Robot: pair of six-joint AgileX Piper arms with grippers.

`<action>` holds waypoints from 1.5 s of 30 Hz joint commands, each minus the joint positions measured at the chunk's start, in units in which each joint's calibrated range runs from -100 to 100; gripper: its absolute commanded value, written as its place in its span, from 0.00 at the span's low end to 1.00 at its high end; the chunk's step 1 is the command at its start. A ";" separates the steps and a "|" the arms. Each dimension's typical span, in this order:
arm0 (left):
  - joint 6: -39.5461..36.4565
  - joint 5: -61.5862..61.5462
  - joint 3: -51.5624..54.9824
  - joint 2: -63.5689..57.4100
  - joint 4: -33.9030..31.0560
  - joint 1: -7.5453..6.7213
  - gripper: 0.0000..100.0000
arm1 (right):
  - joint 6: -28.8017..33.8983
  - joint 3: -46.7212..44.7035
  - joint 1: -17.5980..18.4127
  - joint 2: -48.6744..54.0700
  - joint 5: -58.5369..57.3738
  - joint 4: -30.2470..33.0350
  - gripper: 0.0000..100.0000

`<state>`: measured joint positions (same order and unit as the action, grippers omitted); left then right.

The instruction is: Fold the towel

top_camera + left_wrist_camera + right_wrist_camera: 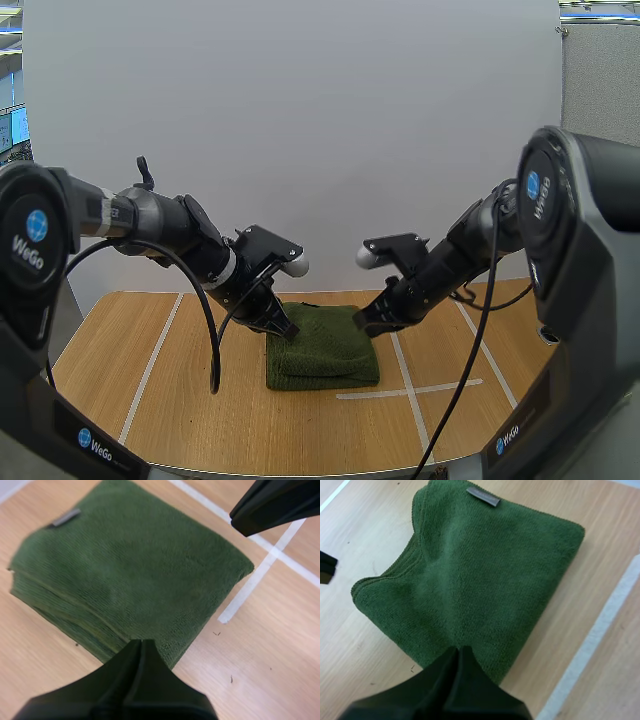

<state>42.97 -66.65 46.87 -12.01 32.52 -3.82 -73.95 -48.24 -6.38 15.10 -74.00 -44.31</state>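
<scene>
A dark green towel (322,347) lies folded into a thick square on the wooden table, with a small grey label (483,496) near one edge. My left gripper (287,331) hangs at the towel's far left corner, its fingers (141,652) lying together as one dark wedge over the towel's edge (125,570). My right gripper (361,322) hovers at the far right corner, likewise shut on nothing, its wedge well above the towel (470,575). The other arm's black tip (272,505) shows beyond the towel in the left wrist view.
White tape lines (410,390) cross the wooden table (150,400) to the right of the towel, and more run along the left side. Bare wood surrounds the towel on all sides up to the table's front edge.
</scene>
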 commanded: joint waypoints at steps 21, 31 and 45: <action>5.64 7.59 0.32 19.40 3.59 0.00 0.00 | -7.35 -6.33 0.64 -13.35 13.36 -4.88 0.00; 5.64 6.34 0.32 16.39 3.59 0.00 0.00 | -7.35 -5.64 0.64 -10.12 12.06 -5.88 0.00; 2.44 7.05 -11.56 7.39 3.47 0.00 0.00 | -5.57 6.73 0.64 -2.01 11.02 -7.30 0.00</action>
<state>48.42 -59.59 47.06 1.25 35.96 -3.82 -80.61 -51.52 -5.79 11.37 -61.75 -50.59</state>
